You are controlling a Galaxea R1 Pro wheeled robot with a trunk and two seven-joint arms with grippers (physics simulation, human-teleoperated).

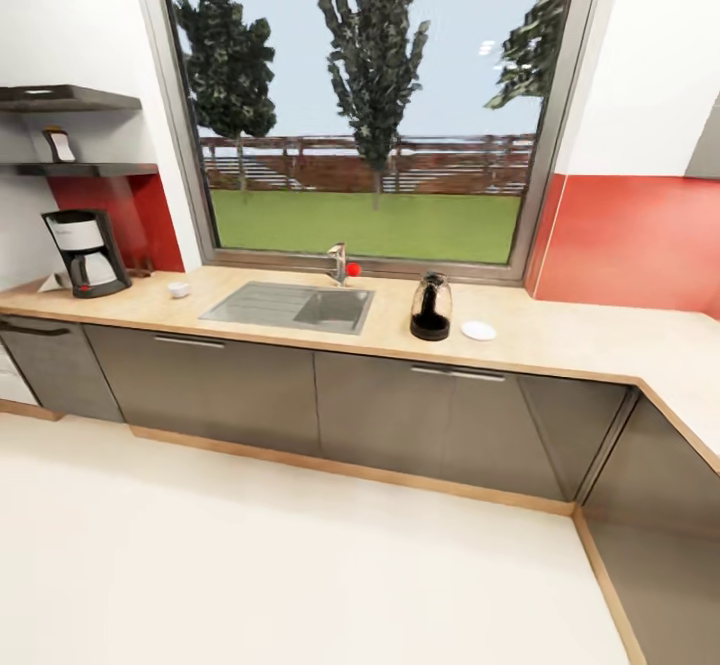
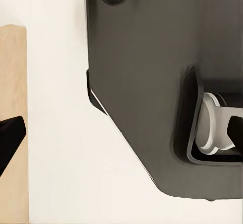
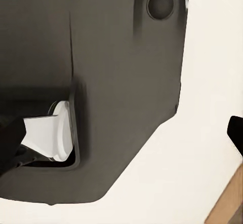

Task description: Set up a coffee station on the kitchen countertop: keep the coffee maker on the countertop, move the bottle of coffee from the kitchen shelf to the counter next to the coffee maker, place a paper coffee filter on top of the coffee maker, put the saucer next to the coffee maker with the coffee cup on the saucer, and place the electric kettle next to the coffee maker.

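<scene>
Head view: coffee maker [image 1: 86, 252] stands far left on tabletop [image 1: 560, 337]; electric kettle [image 1: 431, 308] and saucer [image 1: 478, 330] sit right of sink [image 1: 290, 306], awaiting transfer. Hand state: both empty.

The countertop [image 1: 560, 337] is light tan with a faint speckle. The coffee maker [image 1: 86, 251] is black with a white upper band and a small red switch. The electric kettle [image 1: 431, 307] is dark smoky glass on a black base; the saucer [image 1: 478, 330] and the coffee cup [image 1: 179, 289] are white. The cabinet fronts [image 1: 250, 385] are grey-brown, the wall panels [image 1: 630, 242] red, the floor [image 1: 250, 565] cream, the sink [image 1: 290, 305] grey steel. The robot's base [image 2: 152, 72] is dark charcoal.
</scene>
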